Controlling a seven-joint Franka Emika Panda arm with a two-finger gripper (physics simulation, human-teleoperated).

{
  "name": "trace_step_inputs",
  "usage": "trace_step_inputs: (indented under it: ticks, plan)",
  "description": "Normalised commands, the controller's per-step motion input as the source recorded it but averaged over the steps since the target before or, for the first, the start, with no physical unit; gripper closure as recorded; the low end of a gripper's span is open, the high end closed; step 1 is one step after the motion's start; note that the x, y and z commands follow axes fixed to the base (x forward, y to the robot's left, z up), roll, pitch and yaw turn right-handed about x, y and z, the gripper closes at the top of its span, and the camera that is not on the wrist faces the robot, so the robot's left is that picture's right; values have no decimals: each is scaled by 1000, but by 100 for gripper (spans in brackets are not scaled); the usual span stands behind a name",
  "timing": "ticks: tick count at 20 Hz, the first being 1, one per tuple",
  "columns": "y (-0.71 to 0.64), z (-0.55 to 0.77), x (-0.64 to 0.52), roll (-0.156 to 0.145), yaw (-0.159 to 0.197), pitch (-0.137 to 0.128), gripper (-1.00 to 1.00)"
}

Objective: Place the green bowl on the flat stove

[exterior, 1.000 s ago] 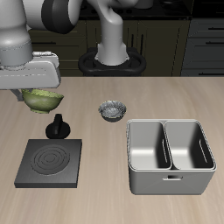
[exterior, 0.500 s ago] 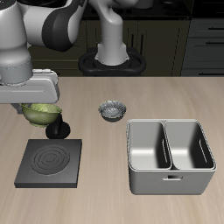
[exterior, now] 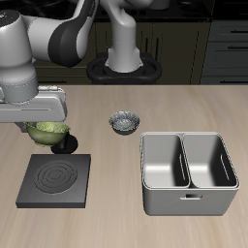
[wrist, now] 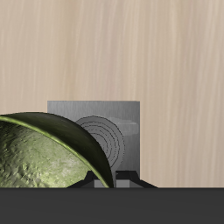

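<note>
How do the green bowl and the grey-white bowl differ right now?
The green bowl is olive with a mottled inside; the grey-white bowl is pale and patterned. The green bowl hangs under the tool by the flat stove's knob edge; the grey-white bowl sits free on the table. The green bowl looks slightly larger. Both are small, round and upright.

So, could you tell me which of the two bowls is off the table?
The green bowl, held up under the gripper; the grey-white patterned bowl sits on the table.
</note>
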Motion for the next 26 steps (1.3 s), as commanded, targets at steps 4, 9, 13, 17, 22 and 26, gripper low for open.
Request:
trace_step_inputs:
  ticks: [4, 9, 13, 17, 22, 26]
  plan:
    - [-62, -210, -43, -30, -13, 27, 100]
    - [49, -285, -14, -12, 5, 31, 100]
    - [45, -265, -9, 4, -7, 28, 100]
    - [53, -228, -38, 5, 3, 22, 100]
    - [6, -225, 0, -8, 0, 31, 100]
    - [22, -156, -22, -2, -5, 12, 100]
